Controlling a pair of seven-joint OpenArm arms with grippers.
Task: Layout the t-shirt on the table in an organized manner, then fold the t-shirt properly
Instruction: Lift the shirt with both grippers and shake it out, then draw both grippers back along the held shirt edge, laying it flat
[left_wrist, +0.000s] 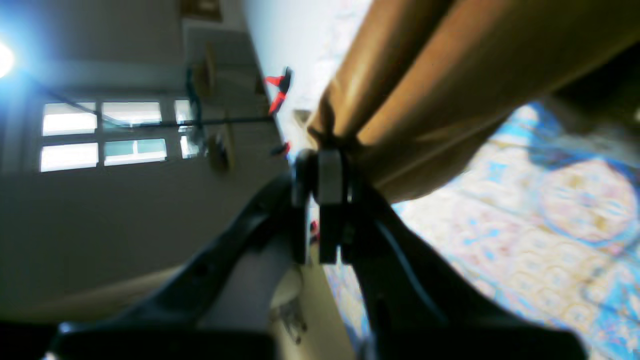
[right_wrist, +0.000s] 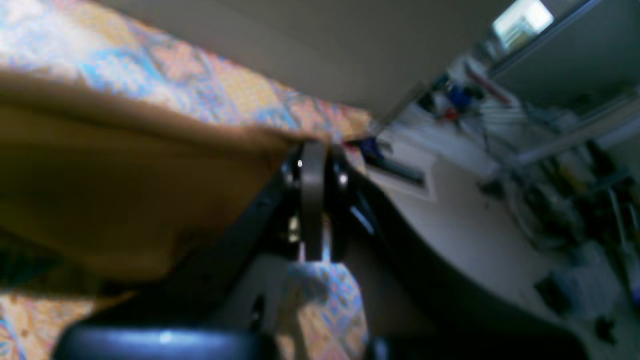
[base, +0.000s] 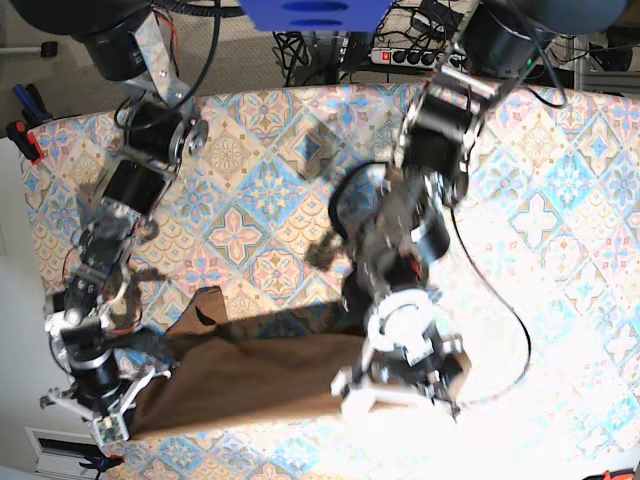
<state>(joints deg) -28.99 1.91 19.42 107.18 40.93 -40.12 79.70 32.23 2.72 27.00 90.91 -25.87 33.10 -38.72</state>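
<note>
The tan-brown t-shirt (base: 250, 380) hangs stretched in a wide band between my two grippers, high over the front part of the patterned table (base: 550, 200). A flap of it rises toward the left of the base view. My left gripper (left_wrist: 322, 155) is shut on a bunched corner of the t-shirt (left_wrist: 450, 85), with the table (left_wrist: 550, 225) beneath. My right gripper (right_wrist: 312, 150) is shut on the cloth's other end; the t-shirt (right_wrist: 125, 200) spreads to its left over the table (right_wrist: 200, 85). In the base view the right gripper (base: 120, 425) is at the lower left and the left gripper (base: 352, 398) at lower centre.
The table top runs on below both grippers in the base view. Both arms (base: 410, 230) reach down across the table from the back. Cables and a power strip (base: 410, 55) lie behind the table. Red clamps (base: 25, 140) sit at the left edge. Floor clutter (right_wrist: 575, 210) lies beyond the table.
</note>
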